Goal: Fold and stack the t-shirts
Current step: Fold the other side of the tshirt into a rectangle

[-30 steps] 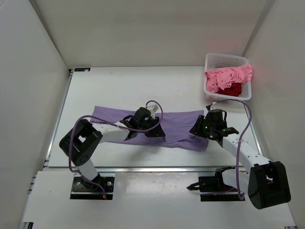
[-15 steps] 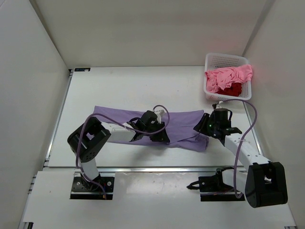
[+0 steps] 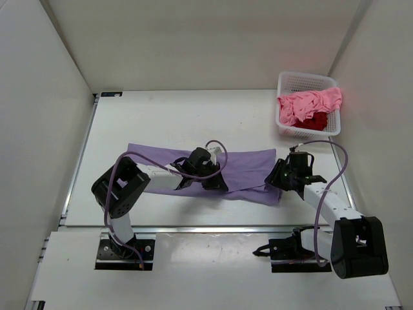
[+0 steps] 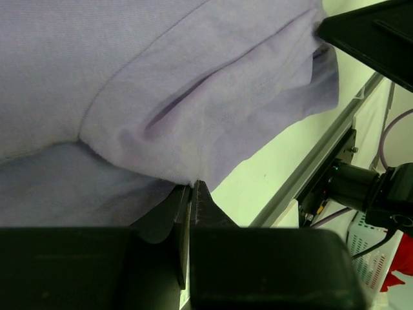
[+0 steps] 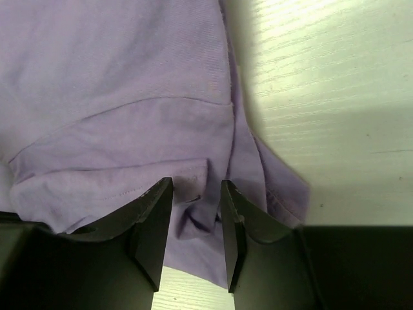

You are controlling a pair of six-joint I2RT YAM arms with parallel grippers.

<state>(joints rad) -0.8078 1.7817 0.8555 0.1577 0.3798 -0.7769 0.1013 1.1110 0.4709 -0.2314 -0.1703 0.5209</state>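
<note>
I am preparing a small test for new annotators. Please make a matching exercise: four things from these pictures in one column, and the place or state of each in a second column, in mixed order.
Column one:
1. lavender t-shirt
2. pink t-shirt
3. dark red t-shirt
4. right gripper

Column two:
A. on top in the white basket
B. open, with purple cloth in the gap
C. spread on the table
D. in the basket, partly under another shirt

Pairs: 1-C, 2-A, 3-D, 4-B
</note>
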